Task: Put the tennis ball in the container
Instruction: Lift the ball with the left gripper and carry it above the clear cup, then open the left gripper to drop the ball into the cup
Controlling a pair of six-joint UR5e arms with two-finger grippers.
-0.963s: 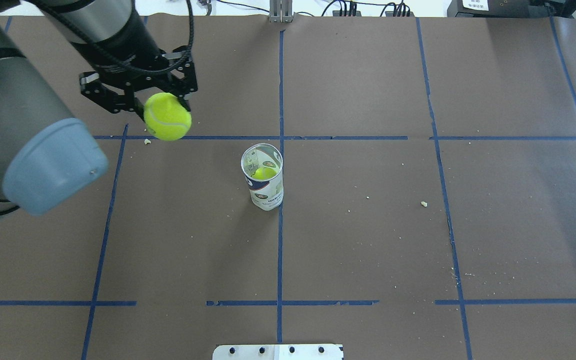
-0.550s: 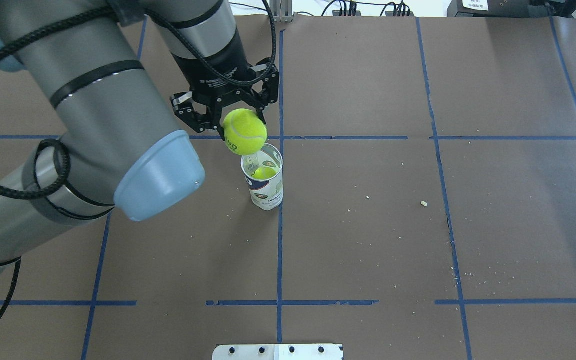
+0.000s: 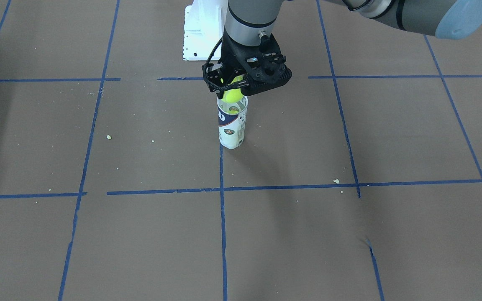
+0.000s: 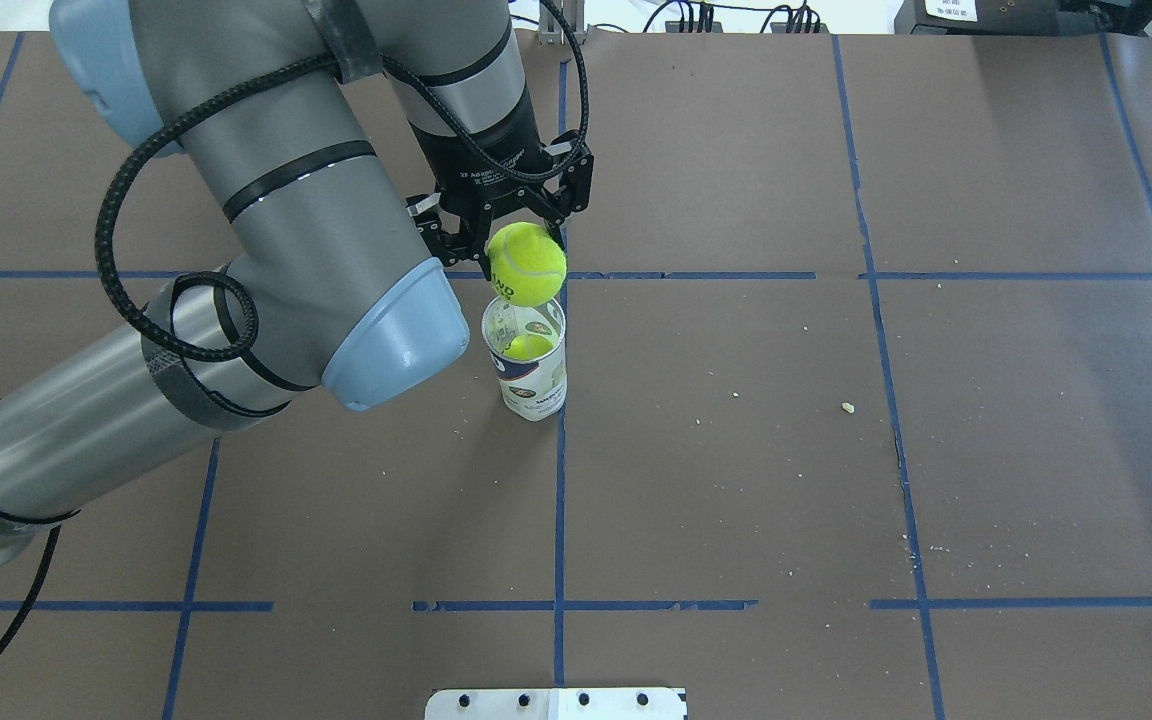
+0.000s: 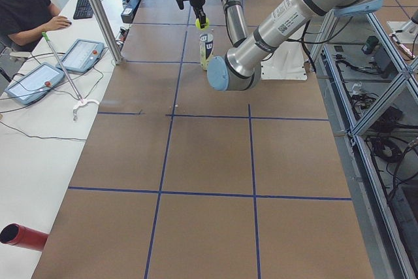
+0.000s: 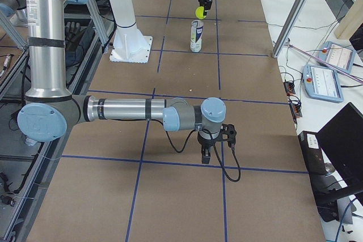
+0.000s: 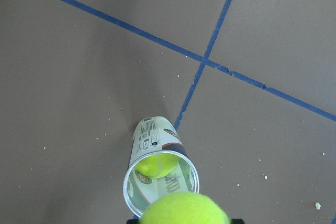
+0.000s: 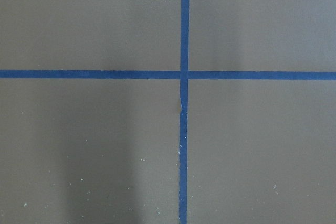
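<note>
My left gripper [image 4: 523, 250] is shut on a bright yellow-green tennis ball [image 4: 527, 264] and holds it just above the open mouth of the container [image 4: 530, 378]. This clear tube with a white-and-navy label stands upright on a blue tape line. In the left wrist view the held ball [image 7: 184, 209] sits at the bottom edge, partly over the container's rim [image 7: 160, 190]. A second ball [image 7: 156, 164] lies inside the tube. My right gripper [image 6: 214, 152] hangs low over the table far from the tube, and I cannot tell whether it is open or shut.
A white pedestal [image 3: 201, 29] with bolt holes stands behind the tube on the robot's side. Blue tape lines grid the brown table. An operator [image 5: 26, 4] and tablets [image 5: 39, 83] are at the side bench. A red cylinder [image 5: 23, 236] lies near there.
My left arm has swung right with the ball, from well left of the tube to just above its mouth. The tube has stayed put.
</note>
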